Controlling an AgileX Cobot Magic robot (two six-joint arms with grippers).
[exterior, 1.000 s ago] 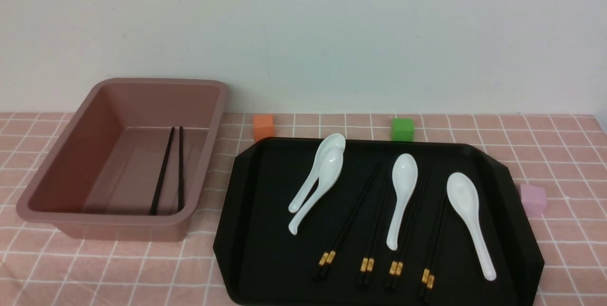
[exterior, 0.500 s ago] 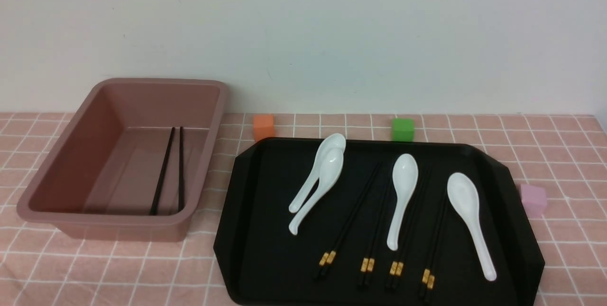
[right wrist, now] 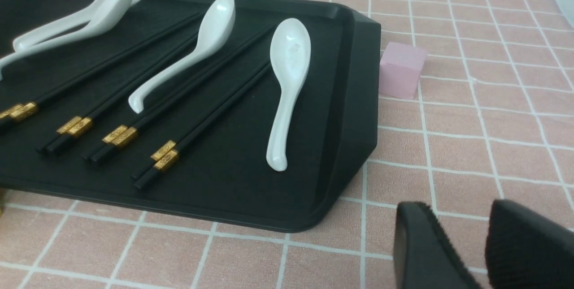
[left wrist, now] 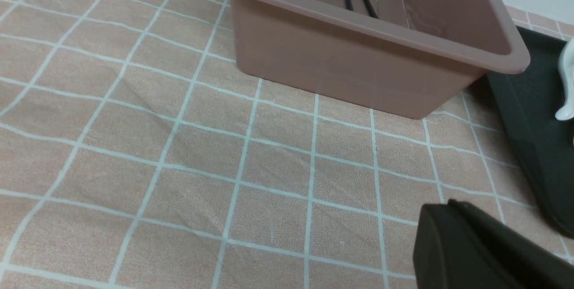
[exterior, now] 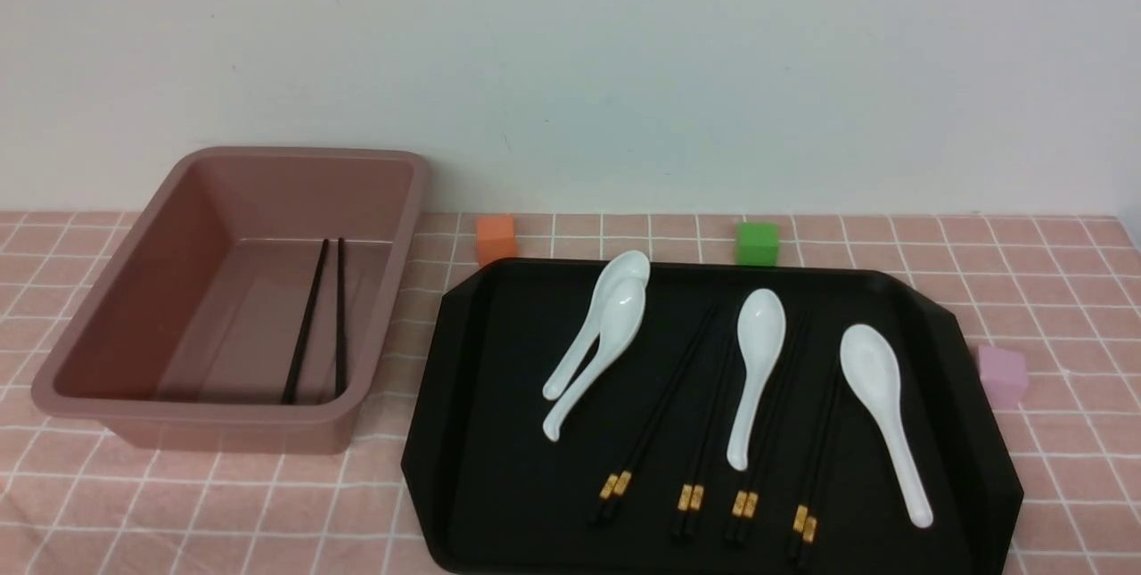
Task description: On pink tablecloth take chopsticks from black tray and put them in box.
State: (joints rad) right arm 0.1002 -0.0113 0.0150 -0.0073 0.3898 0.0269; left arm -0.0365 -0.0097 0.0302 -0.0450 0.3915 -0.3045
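The black tray (exterior: 481, 432) lies on the pink tablecloth (exterior: 1070, 290) and holds several pairs of black chopsticks (exterior: 655, 419) with gold bands, side by side. They also show in the right wrist view (right wrist: 112, 62). The mauve box (exterior: 294, 153) stands left of the tray with one pair of chopsticks (exterior: 316, 321) inside. My left gripper (left wrist: 441, 208) is shut and empty over bare cloth in front of the box (left wrist: 350, 56). My right gripper (right wrist: 457, 217) is open and empty over the cloth beside the tray's near right corner (right wrist: 341, 181). Neither gripper shows in the front view.
Several white soup spoons (exterior: 756, 361) lie among the chopsticks on the tray; two overlap at its left (exterior: 597, 334). An orange cube (exterior: 495, 239) and a green cube (exterior: 756, 242) sit behind the tray. A pink cube (exterior: 1002, 374) sits at its right edge.
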